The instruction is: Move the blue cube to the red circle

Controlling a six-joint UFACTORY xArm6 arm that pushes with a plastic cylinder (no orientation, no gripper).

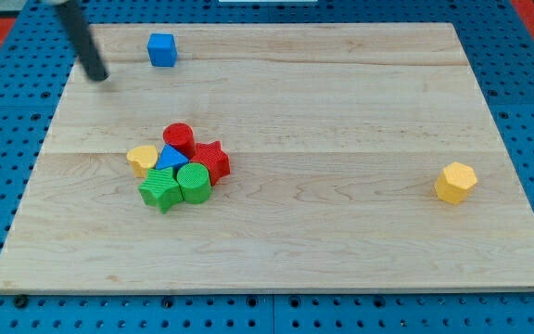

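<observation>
So far little seems done: the blue cube (162, 49) sits near the table (360, 102)'s top-left corner, well apart from the red circle (178, 138) in the left-centre cluster, my tip (99, 76) just left of it, my right gripper partly in view.

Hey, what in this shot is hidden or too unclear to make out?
- Rod above my tip: blurred, and cut off by the view's top edge.
- Blue triangle: partly hidden behind the green blocks in the cluster.
- Yellow block at the cluster's left: shape unclear, partly covered.
- Blue cube: fully visible, right of my tip.
</observation>
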